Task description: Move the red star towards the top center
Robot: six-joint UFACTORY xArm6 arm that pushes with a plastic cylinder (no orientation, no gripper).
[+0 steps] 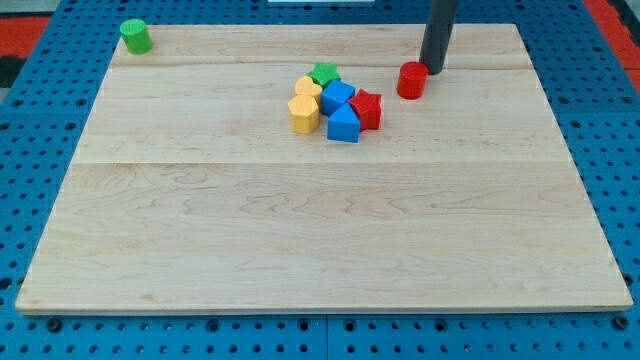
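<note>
Light wooden board (pixel 320 230) on blue perforated base (pixel 30 90). Green cylinder block (pixel 136 36) at board's top-left corner. Red cylinder block (pixel 412 80) top right of centre. Cluster nearby: green star block (pixel 324 73), yellow heart-like block (pixel 308 89), yellow hexagonal block (pixel 304 114), two blue blocks (pixel 337 97) (pixel 343 124).

Wooden desk (pixel 320 240): green cylinder block (pixel 135 36) at top-left corner. Cluster near top edge, centre: red star block (pixel 367 108) rightmost, touching blue blocks (pixel 340 112); red cylinder block (pixel 412 80) apart, further right.

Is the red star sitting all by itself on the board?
No, the red star is bunched up against the blue blocks in the cluster near the middle.
</note>
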